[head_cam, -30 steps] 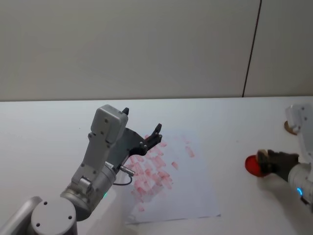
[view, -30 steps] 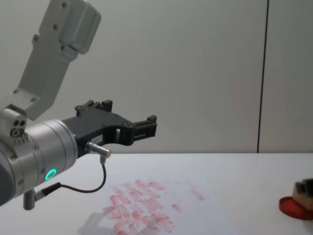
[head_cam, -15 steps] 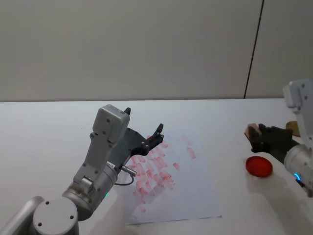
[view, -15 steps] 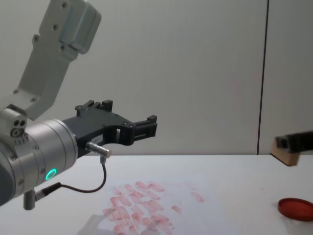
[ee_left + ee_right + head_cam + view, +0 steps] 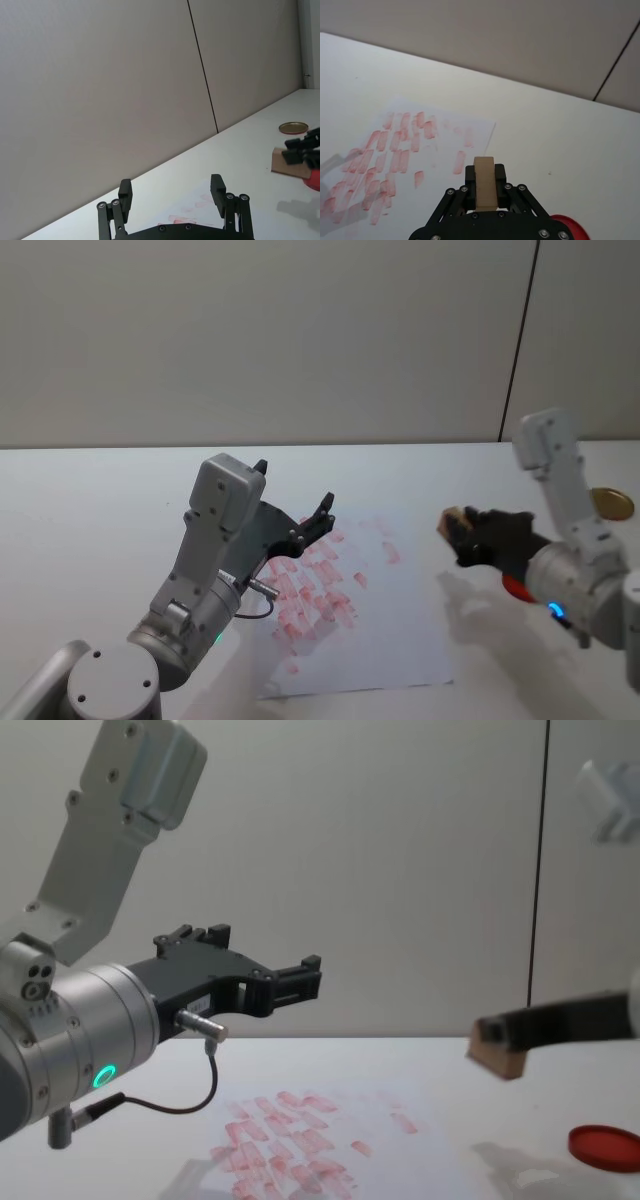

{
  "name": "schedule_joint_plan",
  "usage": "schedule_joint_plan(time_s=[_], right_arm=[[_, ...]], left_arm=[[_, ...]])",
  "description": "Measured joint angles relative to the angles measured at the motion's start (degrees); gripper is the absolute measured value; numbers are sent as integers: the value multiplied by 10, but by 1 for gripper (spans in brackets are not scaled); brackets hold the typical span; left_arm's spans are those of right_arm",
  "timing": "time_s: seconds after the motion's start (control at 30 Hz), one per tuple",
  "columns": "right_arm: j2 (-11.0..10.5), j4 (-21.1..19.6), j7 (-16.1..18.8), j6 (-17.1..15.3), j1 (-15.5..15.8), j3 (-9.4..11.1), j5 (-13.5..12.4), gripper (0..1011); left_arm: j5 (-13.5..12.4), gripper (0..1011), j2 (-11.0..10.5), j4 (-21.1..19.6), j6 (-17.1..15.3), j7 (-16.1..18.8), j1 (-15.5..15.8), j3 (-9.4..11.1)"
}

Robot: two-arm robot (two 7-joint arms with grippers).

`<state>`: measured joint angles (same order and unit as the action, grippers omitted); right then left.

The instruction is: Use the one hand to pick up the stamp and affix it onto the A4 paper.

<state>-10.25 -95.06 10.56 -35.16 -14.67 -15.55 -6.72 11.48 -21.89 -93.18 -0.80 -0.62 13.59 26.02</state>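
The stamp (image 5: 455, 523), a small tan wooden block, is held in the air by my right gripper (image 5: 468, 536), which is shut on it. It hangs just off the right edge of the A4 paper (image 5: 395, 625), a white sheet covered with pinkish-red prints. From the chest, the stamp (image 5: 497, 1057) is well above the table, with its shadow below. The right wrist view looks down past the stamp (image 5: 485, 187) onto the A4 paper (image 5: 425, 145). My left gripper (image 5: 290, 487) hovers open over the paper's left part, holding nothing.
A flat round red ink pad (image 5: 605, 1145) lies on the white table to the right of the paper, partly behind my right gripper. A gold round lid (image 5: 610, 503) sits farther right at the back. A wall rises behind the table.
My right gripper lifted the stamp off the red ink pad and carried it left toward the paper's right edge. The left arm has not moved.
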Motion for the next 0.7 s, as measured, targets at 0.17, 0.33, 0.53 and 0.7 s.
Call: schedule_joint_plan(time_s=[0.17, 0.33, 0.53, 0.7], right_arm=[[12, 27, 18, -6, -11, -12, 12, 211], [27, 64, 37, -8, -27, -25, 30, 211], [40, 102, 51, -8, -42, -35, 47, 211], [48, 127, 59, -7, -53, -42, 58, 211]], left_arm=[[0, 993, 0, 0, 0, 0, 0, 0], [0, 993, 0, 0, 0, 0, 0, 0], [0, 993, 0, 0, 0, 0, 0, 0], [0, 993, 0, 0, 0, 0, 0, 0]])
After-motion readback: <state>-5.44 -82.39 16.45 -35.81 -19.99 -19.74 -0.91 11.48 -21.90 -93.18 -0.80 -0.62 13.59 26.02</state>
